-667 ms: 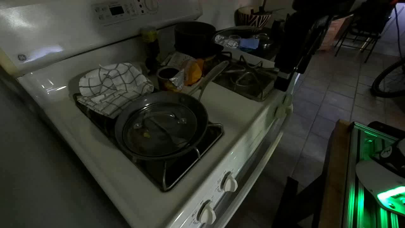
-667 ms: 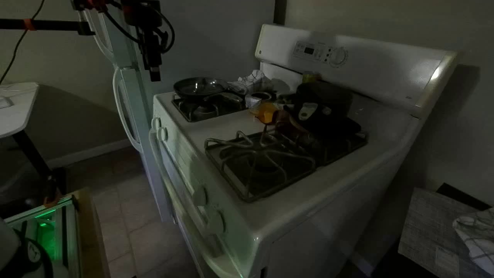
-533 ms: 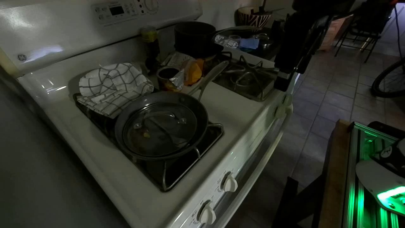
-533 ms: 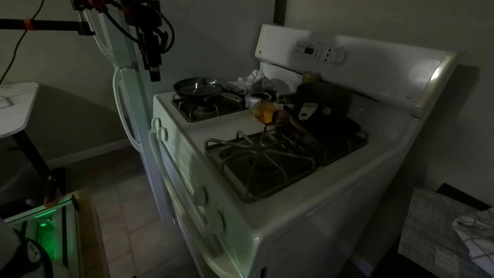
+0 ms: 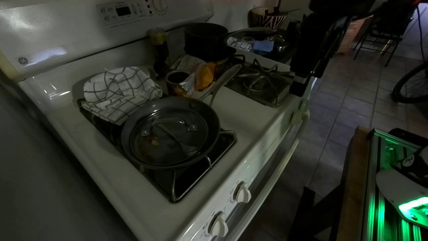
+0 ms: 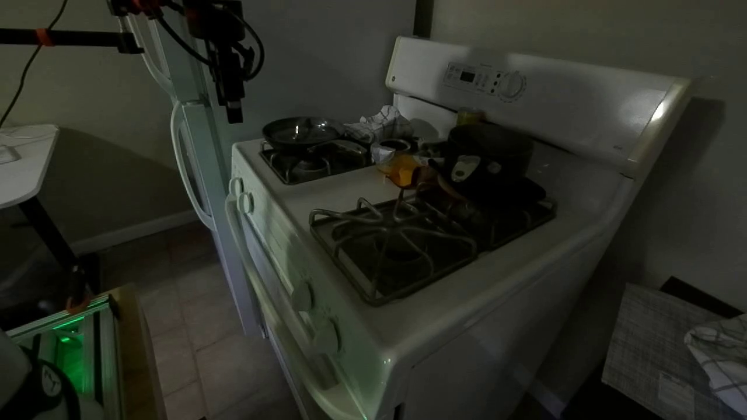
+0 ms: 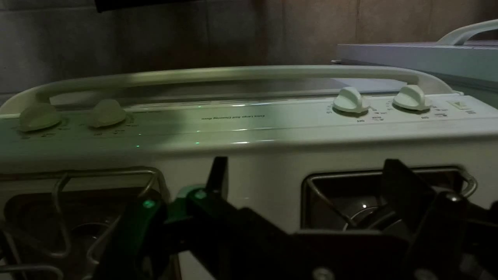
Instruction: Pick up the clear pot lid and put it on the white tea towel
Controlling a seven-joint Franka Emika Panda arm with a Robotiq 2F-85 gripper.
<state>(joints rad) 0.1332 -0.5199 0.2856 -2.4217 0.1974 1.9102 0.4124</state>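
The clear glass lid [image 5: 167, 142] with a metal loop handle lies inside a dark frying pan [image 5: 214, 132] on a stove burner; the lid also shows in an exterior view [image 6: 303, 129]. The white tea towel with dark checks [image 5: 122, 88] lies crumpled behind the pan, and it shows in an exterior view [image 6: 385, 121]. My gripper points down above the stove's front, apart from the lid and the towel. In the wrist view my gripper [image 7: 305, 161] is open, its fingers wide apart with nothing held. The lid and towel are not clearly visible in the wrist view.
The pan's handle [image 5: 224, 80] points away from the towel. An open can [image 5: 175, 82], an orange packet [image 5: 205, 75], a bottle [image 5: 158, 50] and a dark pot [image 5: 204, 38] stand close by. A bare burner grate [image 6: 397, 233] and stove knobs [image 7: 350, 100] are near.
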